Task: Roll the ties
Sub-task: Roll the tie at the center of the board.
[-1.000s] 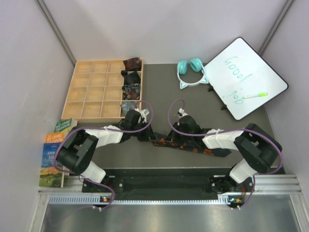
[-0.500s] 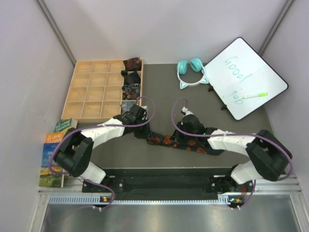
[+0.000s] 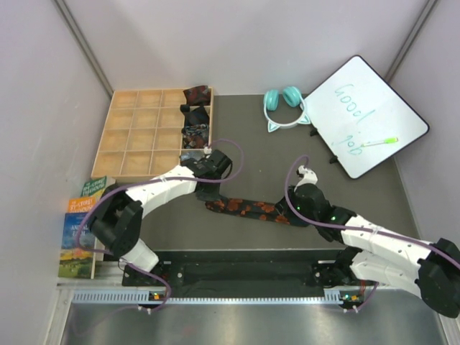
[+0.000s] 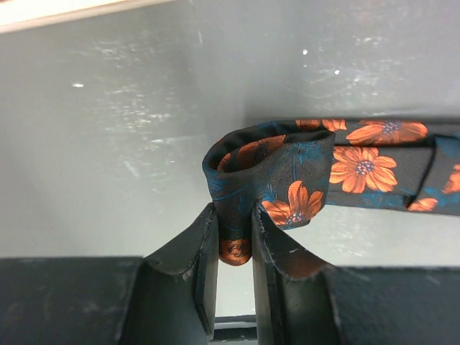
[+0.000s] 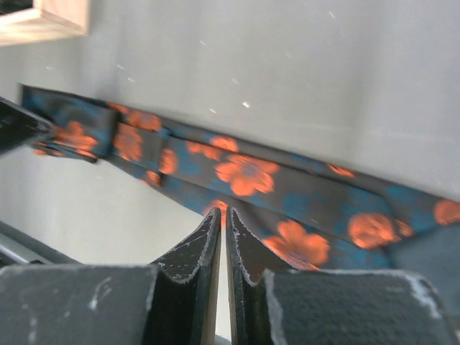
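Note:
A black tie with orange flowers (image 3: 248,209) lies flat across the table's middle. My left gripper (image 3: 209,192) is shut on its left end, which is folded over into a small loop (image 4: 267,171); the fabric sits pinched between the fingers (image 4: 235,231). My right gripper (image 3: 297,210) hovers over the tie's right part (image 5: 248,175), its jaws closed together with nothing seen between the fingertips (image 5: 221,217). Several rolled ties (image 3: 195,113) fill the right column of the wooden tray.
The wooden compartment tray (image 3: 140,136) stands at the back left. Teal cat-ear headphones (image 3: 284,102) and a whiteboard with a green marker (image 3: 366,115) are at the back right. Books (image 3: 83,223) lie off the table's left edge.
The left gripper has moved left with the tie's end, folding it over. The right arm has swung right and drawn back along the tie.

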### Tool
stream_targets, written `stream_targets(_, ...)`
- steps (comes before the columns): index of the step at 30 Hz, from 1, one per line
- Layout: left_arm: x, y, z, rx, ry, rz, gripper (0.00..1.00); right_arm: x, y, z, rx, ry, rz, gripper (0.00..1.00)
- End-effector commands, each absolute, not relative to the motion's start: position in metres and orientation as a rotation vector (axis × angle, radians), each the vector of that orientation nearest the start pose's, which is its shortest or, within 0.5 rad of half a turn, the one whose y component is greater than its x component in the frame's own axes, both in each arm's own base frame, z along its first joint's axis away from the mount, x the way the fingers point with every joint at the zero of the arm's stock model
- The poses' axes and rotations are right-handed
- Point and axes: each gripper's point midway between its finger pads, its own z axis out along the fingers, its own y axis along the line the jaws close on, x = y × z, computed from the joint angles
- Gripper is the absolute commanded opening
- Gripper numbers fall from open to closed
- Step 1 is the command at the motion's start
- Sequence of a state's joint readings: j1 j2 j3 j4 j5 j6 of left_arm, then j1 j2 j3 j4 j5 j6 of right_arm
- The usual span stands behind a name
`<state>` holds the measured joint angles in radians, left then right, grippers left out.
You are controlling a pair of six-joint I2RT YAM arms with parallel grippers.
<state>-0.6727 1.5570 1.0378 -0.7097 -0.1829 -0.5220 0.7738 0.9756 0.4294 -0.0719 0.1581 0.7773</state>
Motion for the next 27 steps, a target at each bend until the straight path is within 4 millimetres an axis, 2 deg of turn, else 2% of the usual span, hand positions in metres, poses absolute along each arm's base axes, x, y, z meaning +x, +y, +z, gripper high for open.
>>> stream_targets(1, 0.248, -0.167, 0.072, 0.224, 2.717, 0.256, 0.11, 0.222, 0.207, 0.097, 0.109, 2.180, 0.703, 0.08)
stream_targets(2, 0.250, -0.165, 0.070, 0.231, 2.705, 0.315, 0.11, 0.221, 0.206, 0.098, 0.110, 2.174, 0.710, 0.08)
stream_targets(5, 0.248, -0.179, 0.068, 0.274, 2.708, 0.332, 0.11, 0.218, 0.204, 0.097, 0.110, 2.159, 0.723, 0.07)
stream_targets(11, 0.244, -0.200, 0.062, 0.301, 2.711, 0.357, 0.10, 0.215, 0.198, 0.111, 0.138, 2.051, 0.793, 0.07)
stream_targets(17, 0.243, -0.223, 0.065, 0.332, 2.685, 0.398, 0.10, 0.212, 0.193, 0.116, 0.159, 1.994, 0.825, 0.09)
stream_targets(21, 0.242, -0.230, 0.070, 0.372, 2.633, 0.510, 0.10, 0.210, 0.191, 0.116, 0.165, 1.982, 0.834, 0.09)
stream_targets(27, 0.245, -0.219, 0.077, 0.404, 2.571, 0.682, 0.11, 0.210, 0.189, 0.117, 0.173, 1.972, 0.839, 0.09)
